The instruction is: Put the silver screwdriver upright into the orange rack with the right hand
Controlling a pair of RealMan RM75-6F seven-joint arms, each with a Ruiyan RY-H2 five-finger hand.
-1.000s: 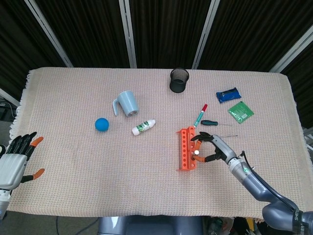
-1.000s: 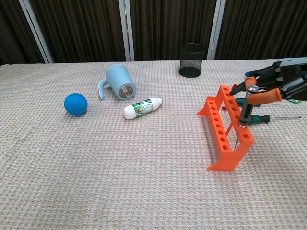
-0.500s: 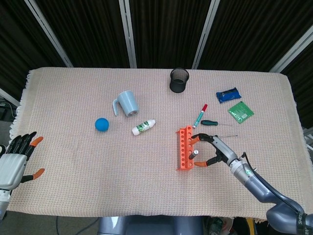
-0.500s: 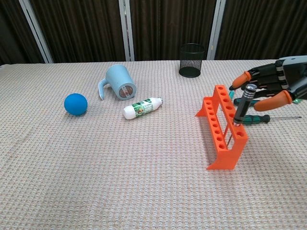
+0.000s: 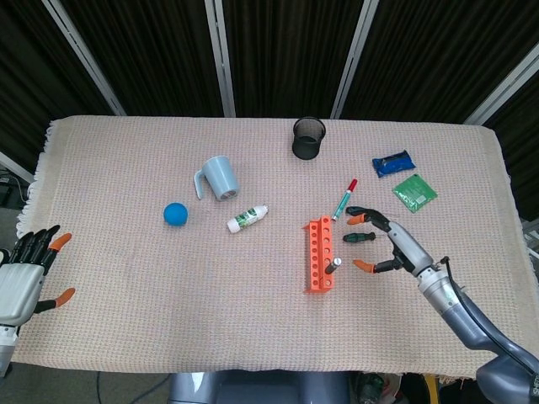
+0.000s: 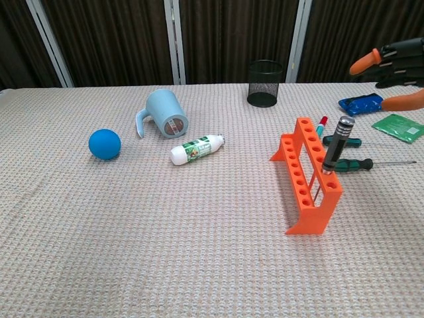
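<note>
The silver screwdriver [image 6: 334, 148] stands in the near end of the orange rack [image 6: 306, 173], leaning slightly right, its knurled dark handle topped by a silver cap. From the head view the screwdriver [image 5: 334, 264] shows at the rack [image 5: 318, 254] near its lower right. My right hand [image 5: 391, 245] hovers to the right of the rack, fingers spread, holding nothing and apart from the screwdriver. In the chest view that right hand [image 6: 393, 63] is raised at the upper right edge. My left hand [image 5: 25, 275] hovers open over the table's left edge.
A green-handled screwdriver [image 6: 354, 164] and a red-capped marker [image 5: 344, 199] lie just right of the rack. A black mesh cup [image 5: 308, 137], grey mug [image 5: 219, 177], blue ball [image 5: 174, 214], white bottle [image 5: 248, 219], blue packet [image 5: 393, 162] and green packet [image 5: 413, 191] lie on the cloth.
My right hand let go of the silver screwdriver and drew back to the right and upward. The screwdriver stays standing in the rack, which shifted slightly.
</note>
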